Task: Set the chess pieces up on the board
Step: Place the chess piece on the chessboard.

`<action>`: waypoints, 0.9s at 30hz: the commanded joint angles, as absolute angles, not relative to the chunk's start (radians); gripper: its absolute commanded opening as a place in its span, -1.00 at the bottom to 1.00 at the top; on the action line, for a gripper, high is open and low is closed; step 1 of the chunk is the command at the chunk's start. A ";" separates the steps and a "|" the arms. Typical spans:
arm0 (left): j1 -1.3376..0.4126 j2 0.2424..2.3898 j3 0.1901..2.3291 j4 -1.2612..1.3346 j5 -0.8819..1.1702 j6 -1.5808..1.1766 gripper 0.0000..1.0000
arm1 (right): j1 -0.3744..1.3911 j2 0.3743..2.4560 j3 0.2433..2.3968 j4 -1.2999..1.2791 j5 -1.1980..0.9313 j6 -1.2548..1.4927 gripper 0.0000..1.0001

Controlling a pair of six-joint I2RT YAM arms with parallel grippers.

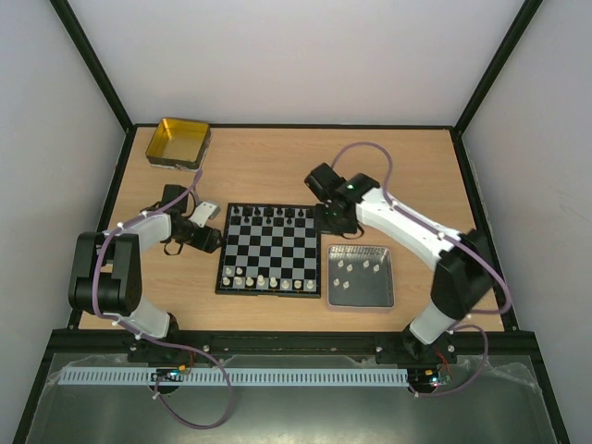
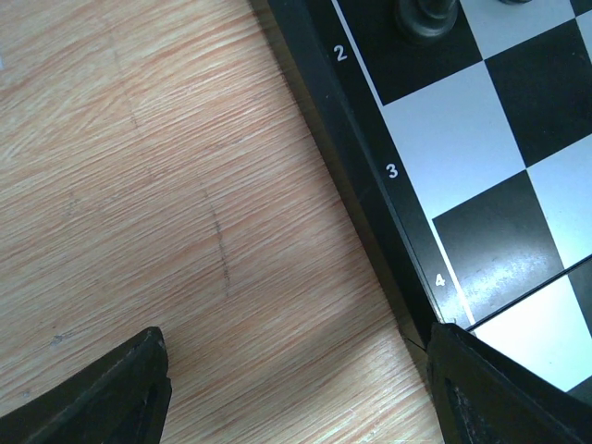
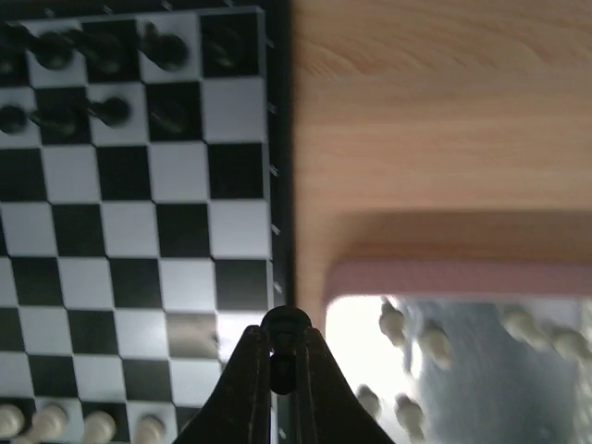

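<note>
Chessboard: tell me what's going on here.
The right gripper holds a black piece above the right edge of the board, beside the grey tray of loose white pieces. The left gripper is open and empty by its left edge. Black pieces stand on the far rows, white ones along the near row.

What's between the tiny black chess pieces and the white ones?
Only bare squares of the black-and-white chequered board separate the black chess pieces from the white chess pieces; the top view shows it.
</note>
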State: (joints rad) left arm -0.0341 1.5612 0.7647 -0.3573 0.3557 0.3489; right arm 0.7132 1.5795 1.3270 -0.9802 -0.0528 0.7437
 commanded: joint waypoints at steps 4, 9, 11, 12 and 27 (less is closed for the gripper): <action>-0.034 1.550 0.757 -0.374 0.367 0.359 0.55 | 0.687 1.793 1.498 -0.928 -0.080 0.662 -0.94; -0.034 1.547 0.757 -0.374 0.369 0.359 0.59 | 0.665 1.885 1.541 -0.895 -0.104 0.650 -0.95; -0.034 1.545 0.757 -0.372 0.370 0.359 0.60 | 0.660 1.916 1.556 -0.889 -0.108 0.652 -0.94; -0.033 1.545 0.758 -0.373 0.369 0.359 0.61 | 0.659 1.928 1.563 -0.885 -0.113 0.652 -0.94; -0.031 1.540 0.753 -0.372 0.369 0.360 0.64 | 0.642 2.042 1.637 -0.870 -0.112 0.640 -0.93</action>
State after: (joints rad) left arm -0.0341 1.5574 0.7647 -0.3573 0.3580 0.3515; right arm 0.6483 2.0224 1.6073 -0.8684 -0.1249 0.6533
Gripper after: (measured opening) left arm 0.822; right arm 0.035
